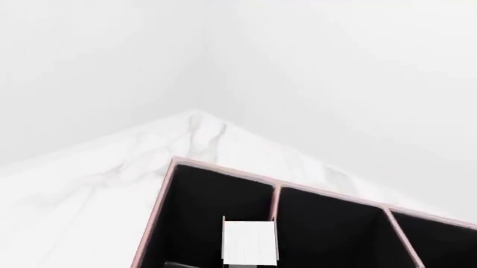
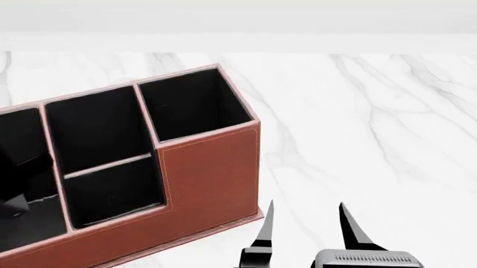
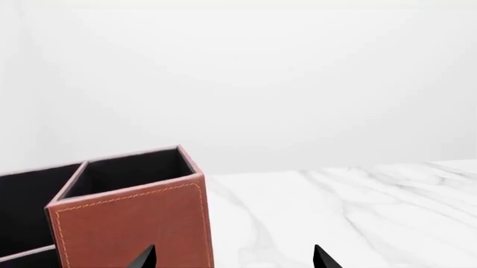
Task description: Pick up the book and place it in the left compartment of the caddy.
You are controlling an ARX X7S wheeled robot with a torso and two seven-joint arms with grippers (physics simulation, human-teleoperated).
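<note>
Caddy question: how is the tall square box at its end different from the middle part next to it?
On the caddy, the square section is one open space, while the middle section is split by a divider into two halves. The front wall stands high before the square section and steps lower before the middle section. Both are lined in black, edged in brown leather, and look empty.

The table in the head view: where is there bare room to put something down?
The marble table is bare beside the caddy, out to the picture's edge, and behind it to the wall. Near the front edge the right hand, fingers apart, takes up room. Inside the caddy the left compartment is crowded by something dark.
</note>
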